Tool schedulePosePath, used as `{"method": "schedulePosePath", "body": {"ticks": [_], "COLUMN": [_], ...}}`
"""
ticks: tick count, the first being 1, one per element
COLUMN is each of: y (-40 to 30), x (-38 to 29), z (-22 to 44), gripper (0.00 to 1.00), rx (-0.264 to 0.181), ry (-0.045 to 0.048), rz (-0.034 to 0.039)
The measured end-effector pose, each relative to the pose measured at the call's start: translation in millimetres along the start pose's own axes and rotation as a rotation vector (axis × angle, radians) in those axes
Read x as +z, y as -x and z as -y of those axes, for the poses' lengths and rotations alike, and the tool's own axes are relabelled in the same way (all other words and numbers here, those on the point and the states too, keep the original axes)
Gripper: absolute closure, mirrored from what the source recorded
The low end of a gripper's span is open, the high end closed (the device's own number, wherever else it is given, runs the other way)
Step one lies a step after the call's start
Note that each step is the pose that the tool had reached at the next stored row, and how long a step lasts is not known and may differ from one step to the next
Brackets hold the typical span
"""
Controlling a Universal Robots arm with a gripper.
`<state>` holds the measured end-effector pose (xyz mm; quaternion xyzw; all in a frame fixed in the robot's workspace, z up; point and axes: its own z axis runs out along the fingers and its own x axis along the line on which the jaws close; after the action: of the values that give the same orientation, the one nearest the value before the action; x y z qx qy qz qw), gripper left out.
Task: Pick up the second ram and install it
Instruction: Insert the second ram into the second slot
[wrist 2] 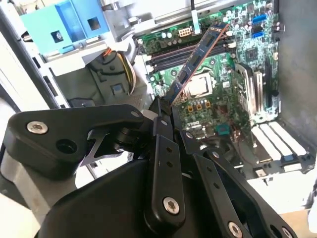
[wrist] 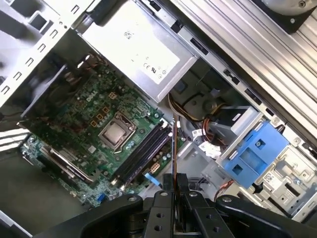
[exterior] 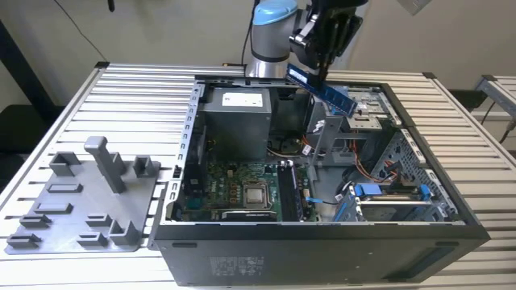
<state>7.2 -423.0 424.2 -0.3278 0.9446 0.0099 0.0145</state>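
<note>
Gripper [wrist: 174,183] pinched on the second ram [exterior: 327,92]: thin edge in first wrist view, broadside in exterior view

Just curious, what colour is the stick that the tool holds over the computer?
The ram is blue, clearest in the exterior view.

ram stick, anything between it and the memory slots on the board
Nothing visible does. The end effector holds the ram above the open case, and both wrist views show a clear drop to the memory slots.
</note>
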Motion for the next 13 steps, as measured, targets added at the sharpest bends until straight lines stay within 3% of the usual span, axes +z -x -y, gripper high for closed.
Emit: {"method": "schedulePosePath", "body": {"ticks": [13], "y": [0.0], "x": [1.4], "z": [0.0], "gripper": [0.86], "rx": [0.224], "ry": [-0.0076], "rz": [0.0021]}}
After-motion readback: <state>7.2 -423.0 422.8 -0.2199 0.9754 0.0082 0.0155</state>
